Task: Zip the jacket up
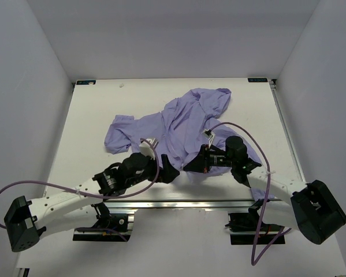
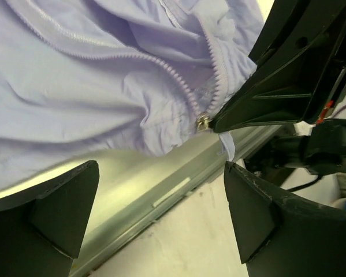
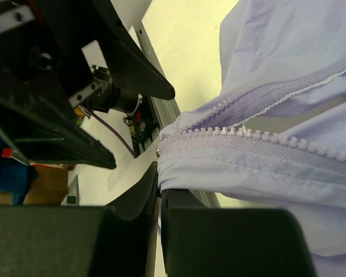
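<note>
Arms [image 1: 74, 199] low, converging at jacket [image 1: 184, 124] hem

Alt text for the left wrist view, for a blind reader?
On the lavender jacket, two zipper rows meet at a small metal piece, where the right hand pinches the fabric. The left hand hangs open and empty below.

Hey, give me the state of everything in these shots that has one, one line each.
jacket: rumpled on the table, front open.
zipper: unzipped, tooth rows joined only at the slider.
left gripper: open, holding nothing.
right gripper: shut on the jacket by the zipper's end.
</note>
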